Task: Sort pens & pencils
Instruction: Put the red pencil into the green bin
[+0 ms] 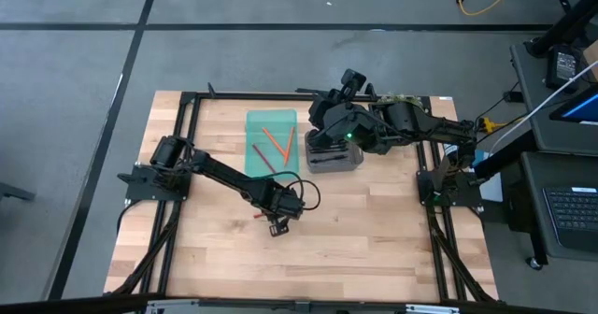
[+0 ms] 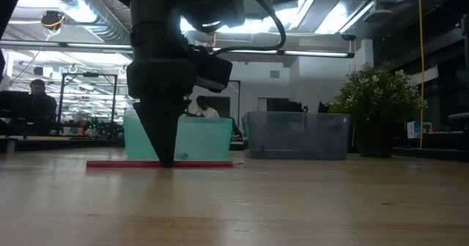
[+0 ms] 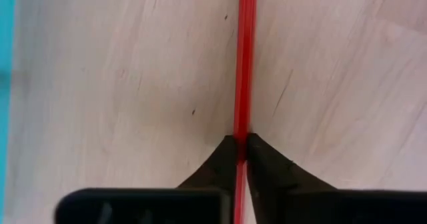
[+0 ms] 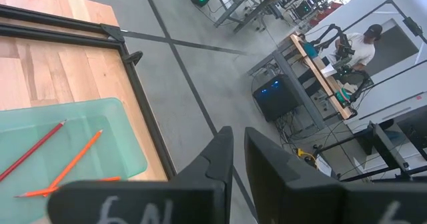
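Left claw [image 3: 241,147] pinched a red pencil [image 3: 244,64] lying on the table [image 3: 120,84], likely bound for the green tray [image 1: 271,127]; right claw [image 4: 238,144] waited, nearly closed.

I'm working in an open robotics lab/office: exposed ceiling ducts [image 2: 73,1], strip lights, grey concrete floor [image 1: 280,1] with taped lines, desks with people [image 4: 357,44] seated, a laptop [image 1: 572,219], potted plant [image 2: 374,99].
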Controlling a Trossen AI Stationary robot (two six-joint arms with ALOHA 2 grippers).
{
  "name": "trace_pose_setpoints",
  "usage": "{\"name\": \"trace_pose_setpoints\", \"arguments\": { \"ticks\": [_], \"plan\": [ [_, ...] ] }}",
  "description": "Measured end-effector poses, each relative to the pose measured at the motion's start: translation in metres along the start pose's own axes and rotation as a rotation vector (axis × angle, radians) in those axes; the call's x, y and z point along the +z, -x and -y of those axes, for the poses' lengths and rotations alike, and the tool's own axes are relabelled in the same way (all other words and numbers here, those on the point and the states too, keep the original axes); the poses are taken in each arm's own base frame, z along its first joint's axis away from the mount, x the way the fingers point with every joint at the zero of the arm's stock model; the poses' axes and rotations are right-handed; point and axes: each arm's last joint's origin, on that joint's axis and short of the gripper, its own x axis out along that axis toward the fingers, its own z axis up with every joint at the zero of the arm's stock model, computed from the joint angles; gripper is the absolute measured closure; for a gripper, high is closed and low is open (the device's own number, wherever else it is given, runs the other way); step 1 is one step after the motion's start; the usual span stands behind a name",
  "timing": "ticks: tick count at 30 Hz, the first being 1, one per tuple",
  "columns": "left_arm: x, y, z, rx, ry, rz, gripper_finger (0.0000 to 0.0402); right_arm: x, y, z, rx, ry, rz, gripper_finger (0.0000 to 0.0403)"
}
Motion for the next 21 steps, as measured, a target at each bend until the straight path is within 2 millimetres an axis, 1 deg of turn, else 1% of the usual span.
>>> {"name": "trace_pose_setpoints", "arguments": {
  "ticks": [3,7,12,17,21],
  "plan": [
    [0.0,0.0004,0.0,0.0,0.0,-0.001,0.0393,0.0,0.0,0.0,0.0,0.0,0.0,0.0361],
    [-0.0002,0.0005,0.0003,0.004,-0.002,0.002,0.0388,0.0,0.0,0.0,0.0,0.0,0.0,0.0361],
    [-0.0003,0.0004,0.0002,0.007,-0.002,0.003,0.0397,0.0001,0.0,0.0,0.0,-0.001,0.001,0.0361],
    [-0.0013,0.0006,0.0016,0.02,-0.008,0.012,0.0397,0.0001,0.0,0.0,-0.001,-0.001,0.001,0.0361],
    [-0.0001,0.0047,0.0047,0.031,-0.015,0.008,0.0401,0.0005,-0.0001,0.0002,-0.001,-0.005,0.003,0.0361]
  ]
}}
